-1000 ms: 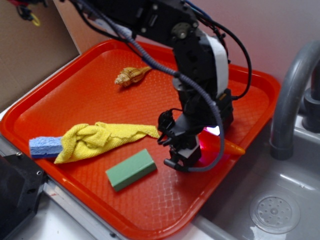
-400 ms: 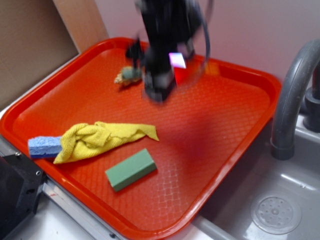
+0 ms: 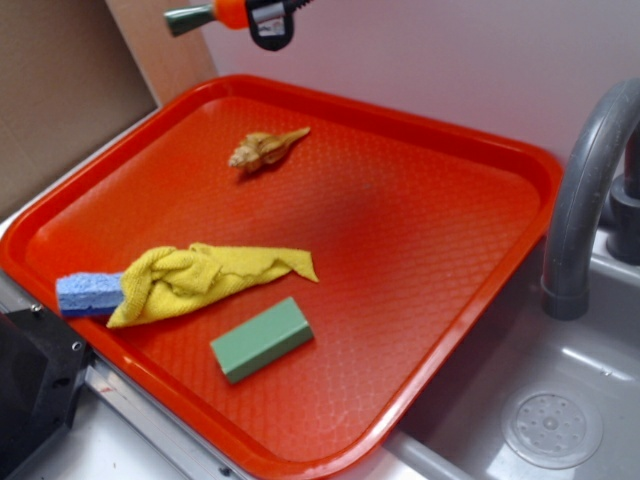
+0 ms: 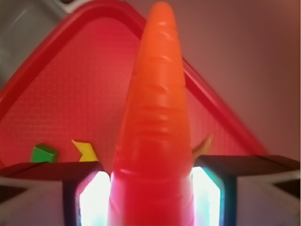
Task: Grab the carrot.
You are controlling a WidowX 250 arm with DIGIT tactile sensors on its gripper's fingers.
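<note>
The red tray [image 3: 480,150] is lying on the counter far below the jaws, filling most of the exterior view, with a grey sink [image 3: 560,420] and its curved tap [image 3: 580,200] sitting off to one side of it. On the tray, well beneath the jaws, a yellow cloth [image 3: 205,280] is resting against a blue sponge [image 3: 88,293], a green block [image 3: 262,340] is lying just beside the cloth, and a tan seashell [image 3: 265,150] is sitting alone nearer the tray's far rim. The gripper [image 3: 268,18] is showing only at the very top edge of the exterior view, high above everything else. Its jaws are clamping the carrot [image 4: 155,136] on both sides of its thick end, as the wrist view is showing, with the tapered tip pointing away from the camera; in the exterior view the carrot [image 3: 215,14] is sticking out sideways with its green stem cap outermost, clear of the tray. The grab itself appears to be done and the lift is in hand. The next move seems to be calling only for holding the squeeze steady, since the glossy, tapering body could be slipping out.
</note>
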